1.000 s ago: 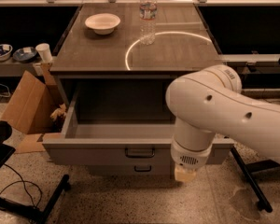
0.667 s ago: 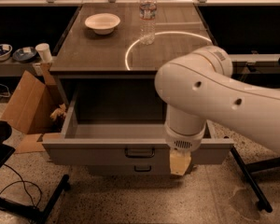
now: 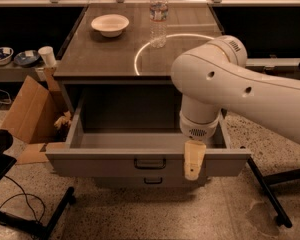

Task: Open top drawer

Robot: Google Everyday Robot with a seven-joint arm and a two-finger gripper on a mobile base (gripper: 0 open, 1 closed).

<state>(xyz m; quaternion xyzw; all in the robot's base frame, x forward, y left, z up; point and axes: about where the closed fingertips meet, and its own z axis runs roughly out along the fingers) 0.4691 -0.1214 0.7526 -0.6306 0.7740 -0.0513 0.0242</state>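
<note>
The top drawer [image 3: 102,165] of the grey cabinet is pulled far out toward me. Its plain grey interior [image 3: 125,140] shows and looks empty. Its dark rectangular handle [image 3: 150,163] sits at the middle of the front panel. My gripper [image 3: 192,170] hangs from the white arm [image 3: 240,91] over the drawer's front edge, just right of the handle and apart from it. A narrower lower drawer front with a smaller handle [image 3: 153,181] shows underneath.
On the cabinet top [image 3: 100,59] stand a white bowl [image 3: 110,24] and a water bottle [image 3: 158,16]. An open cardboard box [image 3: 30,109] stands at the left. A black stand with cables [image 3: 20,204] is at the lower left, and a black chair base [image 3: 270,194] at the right.
The arm has swung and the gripper has risen a little along the drawer's front panel. The drawer stays pulled out.
</note>
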